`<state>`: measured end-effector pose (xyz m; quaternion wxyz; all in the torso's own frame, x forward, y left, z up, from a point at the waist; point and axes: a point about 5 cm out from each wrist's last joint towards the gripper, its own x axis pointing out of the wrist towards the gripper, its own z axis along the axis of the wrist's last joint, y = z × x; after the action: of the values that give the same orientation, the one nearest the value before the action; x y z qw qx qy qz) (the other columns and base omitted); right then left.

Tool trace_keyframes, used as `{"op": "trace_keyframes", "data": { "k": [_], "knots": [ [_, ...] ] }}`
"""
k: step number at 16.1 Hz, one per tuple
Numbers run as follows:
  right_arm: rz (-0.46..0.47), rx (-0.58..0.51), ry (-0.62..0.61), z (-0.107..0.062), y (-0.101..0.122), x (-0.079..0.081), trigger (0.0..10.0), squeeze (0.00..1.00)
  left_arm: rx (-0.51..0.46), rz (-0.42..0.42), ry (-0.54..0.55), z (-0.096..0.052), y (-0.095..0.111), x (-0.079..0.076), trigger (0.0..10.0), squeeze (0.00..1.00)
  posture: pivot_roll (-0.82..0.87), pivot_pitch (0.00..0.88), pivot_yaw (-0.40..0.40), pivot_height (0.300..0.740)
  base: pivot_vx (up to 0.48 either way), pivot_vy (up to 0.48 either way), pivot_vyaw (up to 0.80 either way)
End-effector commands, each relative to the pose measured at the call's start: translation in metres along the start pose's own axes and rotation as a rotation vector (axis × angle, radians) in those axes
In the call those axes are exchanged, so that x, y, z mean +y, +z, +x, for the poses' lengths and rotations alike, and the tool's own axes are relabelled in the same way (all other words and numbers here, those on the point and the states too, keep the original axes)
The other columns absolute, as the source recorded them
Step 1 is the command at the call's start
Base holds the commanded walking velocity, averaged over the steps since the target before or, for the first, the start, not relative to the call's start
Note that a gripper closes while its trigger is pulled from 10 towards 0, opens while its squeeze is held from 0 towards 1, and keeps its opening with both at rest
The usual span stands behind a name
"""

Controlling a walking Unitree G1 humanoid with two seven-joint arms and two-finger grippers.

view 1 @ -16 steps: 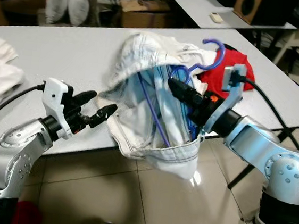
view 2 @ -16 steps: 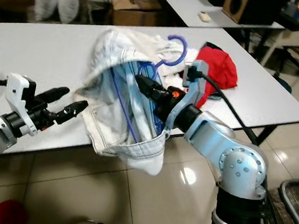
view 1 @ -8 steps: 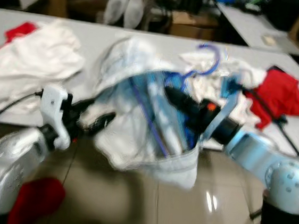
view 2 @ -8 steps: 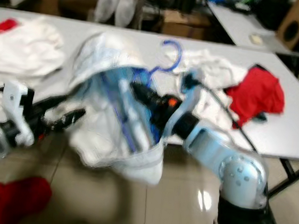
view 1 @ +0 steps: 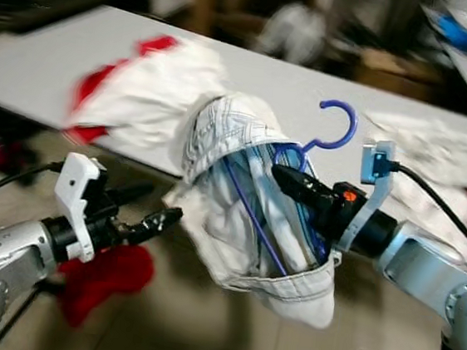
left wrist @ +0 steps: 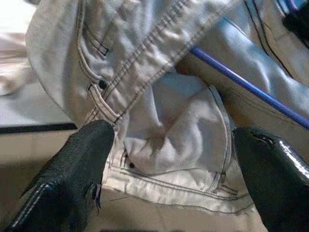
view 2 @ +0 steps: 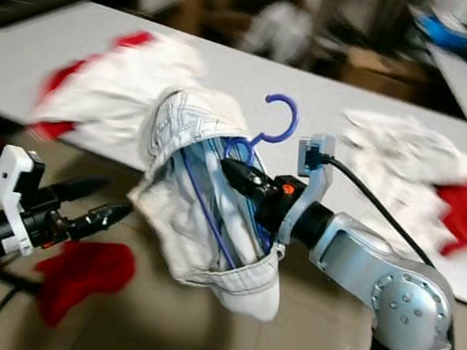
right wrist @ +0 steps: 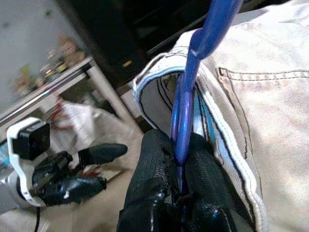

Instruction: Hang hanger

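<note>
My right gripper [view 1: 287, 177] pinches the blue hanger [view 1: 333, 127], pale jeans [view 1: 237, 217] draped over it, above the floor beside the table [view 1: 53, 64]. My left gripper [view 1: 158, 217] hovers just beside the jeans, fingers spread.

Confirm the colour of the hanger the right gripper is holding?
Blue: the hanger shows best in the left eye view, its hook above the jeans.

Both head eyes look forward and down across the long grey table [view 1: 53, 64], sharing both arms. Each wrist camera looks closely along its own black fingers at the pale denim garment [left wrist: 159, 121] on the blue plastic hanger [right wrist: 203, 58].
</note>
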<state>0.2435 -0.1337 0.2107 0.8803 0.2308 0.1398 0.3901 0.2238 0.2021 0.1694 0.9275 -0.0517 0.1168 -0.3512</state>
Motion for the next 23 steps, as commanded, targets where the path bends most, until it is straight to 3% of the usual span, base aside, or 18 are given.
{"op": "trace_keyframes", "data": {
  "k": [1,2,3,5,6,9,11,17,20,23],
  "knots": [
    [-0.027,-0.027,0.035,-0.004,0.006,0.006,10.0,0.0,-0.008,0.022,0.06,0.003,0.002,0.005,10.0,0.71,-0.06,0.0,-0.02,0.74,0.0,0.0,0.8],
    [-0.03,-0.024,0.025,-0.004,0.004,0.005,10.0,0.0,-0.012,0.032,0.097,0.005,0.002,0.008,10.0,0.71,-0.06,0.0,-0.019,0.74,0.0,0.0,0.8],
    [-0.039,-0.018,0.012,-0.003,0.002,0.004,10.0,0.0,0.0,0.032,0.114,0.009,-0.001,0.009,10.0,0.59,-0.06,0.0,-0.018,0.74,0.0,0.0,0.8],
    [-0.075,0.024,-0.025,0.001,-0.008,0.002,10.0,0.0,0.004,0.018,0.109,0.012,-0.005,0.005,10.0,0.49,-0.06,0.0,-0.017,0.74,0.0,0.0,0.8],
    [-0.082,0.033,-0.039,0.003,-0.012,0.0,10.0,0.0,0.009,0.016,0.107,0.013,-0.007,0.003,10.0,0.39,-0.06,0.0,-0.016,0.74,0.0,0.0,0.8],
    [-0.119,0.057,-0.092,0.007,-0.022,-0.008,10.0,0.0,0.023,0.007,0.101,0.014,-0.011,0.001,10.0,0.29,-0.06,0.0,-0.016,0.74,0.0,0.0,0.8],
    [-0.133,0.073,-0.117,0.01,-0.03,-0.014,10.0,0.0,0.028,0.01,0.104,0.018,-0.013,-0.001,10.0,0.0,-0.06,0.0,-0.018,0.74,0.0,0.0,0.8],
    [-0.242,0.034,-0.245,0.023,-0.045,-0.04,10.0,0.0,0.057,0.097,0.216,0.026,-0.019,0.009,10.0,0.0,-0.06,0.0,-0.012,0.74,0.0,0.0,0.8],
    [-0.314,0.07,-0.295,0.027,-0.058,-0.055,10.0,0.0,0.045,0.119,0.278,0.032,-0.02,0.015,10.0,0.0,-0.06,0.0,-0.018,0.74,0.0,0.0,0.8],
    [-0.298,0.056,-0.383,0.026,-0.067,-0.071,10.0,0.0,0.007,0.106,0.329,0.042,-0.026,0.016,10.0,0.0,-0.06,0.0,-0.019,0.74,0.0,0.0,0.8]
  ]
}}
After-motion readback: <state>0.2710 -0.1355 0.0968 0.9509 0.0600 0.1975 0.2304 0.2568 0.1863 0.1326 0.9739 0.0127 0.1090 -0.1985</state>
